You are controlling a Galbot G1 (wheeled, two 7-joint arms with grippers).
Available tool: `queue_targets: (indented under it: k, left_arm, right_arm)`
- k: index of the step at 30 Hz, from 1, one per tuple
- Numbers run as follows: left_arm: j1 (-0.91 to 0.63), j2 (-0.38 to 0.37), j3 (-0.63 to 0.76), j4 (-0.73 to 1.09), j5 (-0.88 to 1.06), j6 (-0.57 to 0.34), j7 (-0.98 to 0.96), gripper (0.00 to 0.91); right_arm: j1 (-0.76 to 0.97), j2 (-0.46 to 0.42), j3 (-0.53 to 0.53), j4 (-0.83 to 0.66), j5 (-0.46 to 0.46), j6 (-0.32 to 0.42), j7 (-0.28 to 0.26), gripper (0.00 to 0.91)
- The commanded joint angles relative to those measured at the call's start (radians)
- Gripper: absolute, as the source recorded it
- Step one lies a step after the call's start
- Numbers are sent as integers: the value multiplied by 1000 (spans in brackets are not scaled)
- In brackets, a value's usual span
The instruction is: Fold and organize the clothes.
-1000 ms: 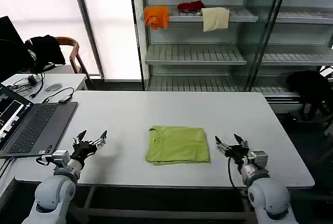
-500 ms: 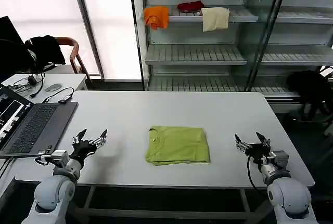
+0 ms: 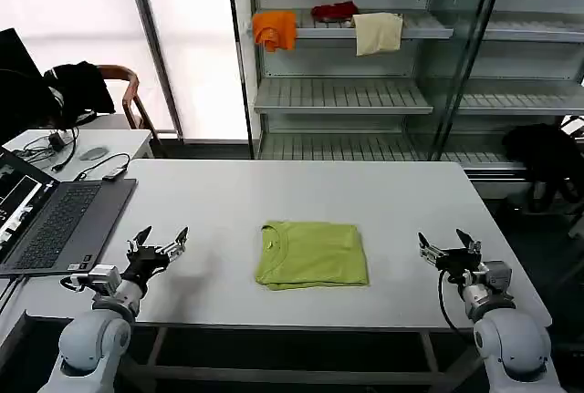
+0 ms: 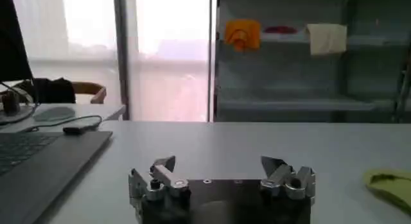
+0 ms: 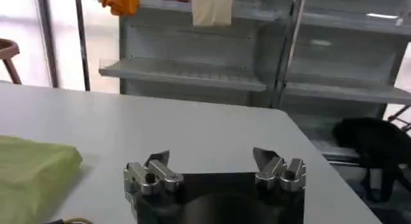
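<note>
Evidently folding finished | T-shirt [image 3: 312,253] lay folded mid-tabletop [image 3: 383,201] | left tool [image 3: 157,250] and right tool [image 3: 450,251] spread apart, flanking it | next: placement elsewhere, if required.

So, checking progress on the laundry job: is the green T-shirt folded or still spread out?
Folded. The T-shirt lies as a compact rectangle on the table, sleeves tucked away, collar at one edge.

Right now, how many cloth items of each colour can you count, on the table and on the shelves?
Lime yellow-green T-shirt, folded on the table: 1
Orange cloth, top shelf: 1
Red cloth, top shelf: 1
Cream cloth, top shelf: 1
Blue cloth, partly in view above the others: 1
Total: 5
</note>
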Motion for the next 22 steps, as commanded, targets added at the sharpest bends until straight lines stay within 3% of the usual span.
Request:
queue_targets:
  k: [1,18,22]
  left_arm:
    - [2,1,1,1,0,-3,-1,907]
    - [5,0,6,-3,9,-11,-2,907]
    - [11,-1,8,-6,16,-15,-2,907]
  right_arm:
    - [0,-7,8,1,-23,-3,-12,907]
    - [2,-10,2,1,-26,-2,-23,907]
    - [5,-8,-4,-4,10,-4,-1,907]
